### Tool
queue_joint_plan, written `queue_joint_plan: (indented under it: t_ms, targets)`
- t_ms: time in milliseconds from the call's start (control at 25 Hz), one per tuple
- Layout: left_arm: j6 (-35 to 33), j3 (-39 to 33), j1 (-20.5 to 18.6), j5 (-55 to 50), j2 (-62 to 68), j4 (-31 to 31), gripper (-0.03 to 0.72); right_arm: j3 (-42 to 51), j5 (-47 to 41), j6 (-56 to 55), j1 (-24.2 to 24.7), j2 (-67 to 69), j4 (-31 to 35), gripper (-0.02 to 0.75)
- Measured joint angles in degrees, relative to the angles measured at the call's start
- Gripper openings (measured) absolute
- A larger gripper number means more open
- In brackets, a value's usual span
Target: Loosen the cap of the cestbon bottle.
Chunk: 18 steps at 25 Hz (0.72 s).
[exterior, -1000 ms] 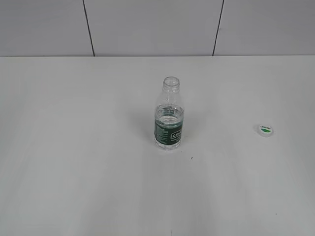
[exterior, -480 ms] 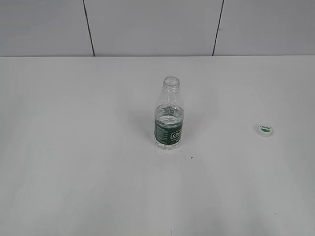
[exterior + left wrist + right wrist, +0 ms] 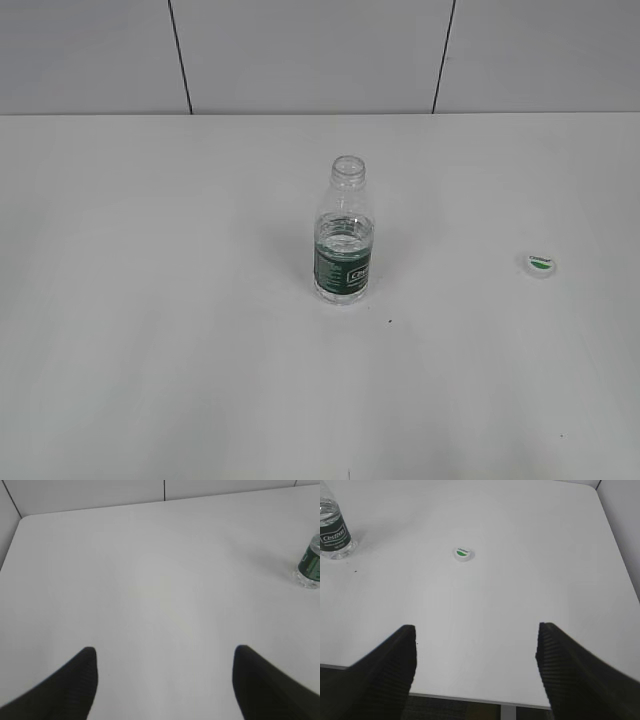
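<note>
The cestbon bottle [image 3: 343, 240] stands upright at the table's middle with its neck open and water in its lower half. It also shows at the right edge of the left wrist view [image 3: 310, 562] and at the top left of the right wrist view [image 3: 334, 532]. The white cap [image 3: 540, 264] with the green mark lies on the table to the bottle's right, top up, also in the right wrist view [image 3: 462, 553]. My left gripper [image 3: 165, 652] is open and empty, far left of the bottle. My right gripper [image 3: 476, 630] is open and empty over the table's near edge. Neither gripper shows in the exterior view.
The white table [image 3: 150, 300] ends at a grey panelled wall [image 3: 300, 50] at the back. Its near edge [image 3: 470, 696] and right edge show in the right wrist view. A tiny dark speck [image 3: 390, 321] lies in front of the bottle.
</note>
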State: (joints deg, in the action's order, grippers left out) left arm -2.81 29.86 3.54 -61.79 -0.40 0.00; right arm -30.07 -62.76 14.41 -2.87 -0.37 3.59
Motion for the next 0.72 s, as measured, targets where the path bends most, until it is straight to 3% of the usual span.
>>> queue_joint_plan:
  t_ms: [720]
  targets:
    - [0.0, -0.05, 0.0, 0.37, 0.0, 0.51, 0.506, 0.11, 0.0, 0.18, 0.0, 0.0, 0.05, 0.57]
